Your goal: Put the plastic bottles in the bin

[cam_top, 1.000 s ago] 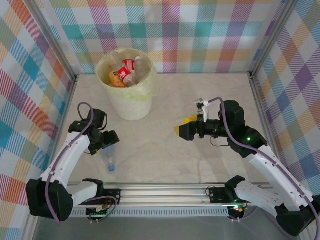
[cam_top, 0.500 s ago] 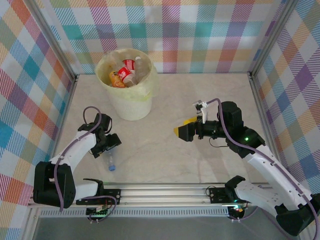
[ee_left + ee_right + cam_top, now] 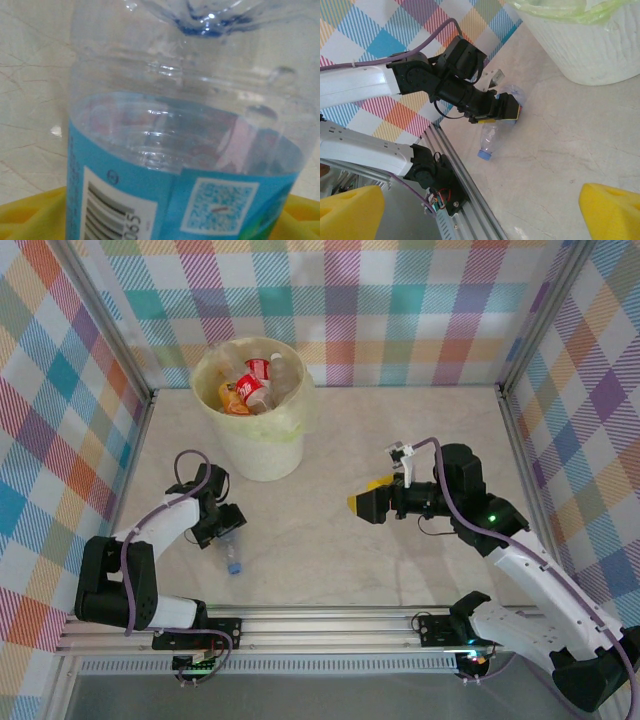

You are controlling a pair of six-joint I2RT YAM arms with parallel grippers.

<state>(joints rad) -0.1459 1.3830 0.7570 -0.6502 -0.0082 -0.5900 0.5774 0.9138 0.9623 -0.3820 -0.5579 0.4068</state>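
Observation:
A clear plastic bottle (image 3: 231,552) with a blue label and blue cap lies on the table at the near left. My left gripper (image 3: 225,525) is open around its body. In the left wrist view the bottle (image 3: 185,150) sits between the yellow pads (image 3: 30,217). The right wrist view has that bottle (image 3: 489,140) under the left gripper (image 3: 502,111), cap toward the rail. The pale-yellow bin (image 3: 257,445) stands at the far left, with several bottles (image 3: 255,385) inside. Over the table's middle my right gripper (image 3: 366,495) hangs open and holds nothing.
A metal rail (image 3: 330,625) runs along the near edge, carrying both arm bases. Plaid walls close the left, far and right sides. The bin's white side (image 3: 590,50) and its bag's rim are at the top right of the right wrist view.
My left arm has folded in and its gripper has swung right over the bottle. The bottle has shifted slightly right with it. The right arm has barely moved.

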